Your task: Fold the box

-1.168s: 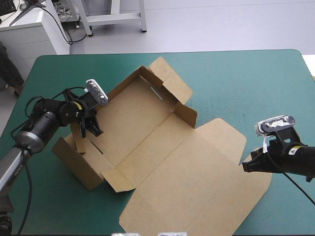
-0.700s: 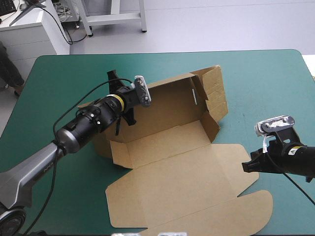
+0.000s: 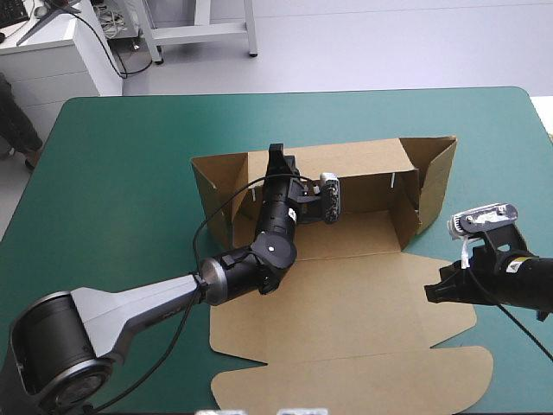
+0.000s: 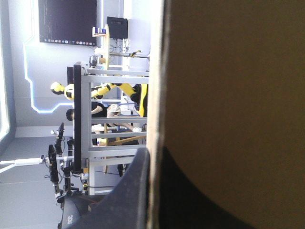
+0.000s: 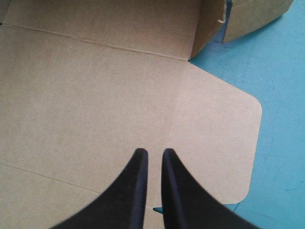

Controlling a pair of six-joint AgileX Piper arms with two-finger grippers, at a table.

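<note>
box [image 3: 346, 294] open on the tabletop [image 3: 121, 164], lid [image 5: 95, 95] flat. Left claw [image 3: 278, 162] pinches the box's back wall [image 3: 363, 160]. We'd hold that wall upright and move slowly so the side walls [image 3: 432, 186] don't spring. Right claw [image 5: 153, 151] nearly shut, empty, over the lid's edge. Only the left wrist view shows board between the fingers [image 4: 136, 191]. The high view hides it.

The box [image 5: 95, 95] is plain brown board, matt and finely fibrous, with raw cut edges. The table [image 5: 281, 119] cover is matt teal-green, smooth but faintly scuffed. The right pincer [image 5: 153, 153] has smooth black fingers [image 5: 136, 191] with a dull plastic sheen.
</note>
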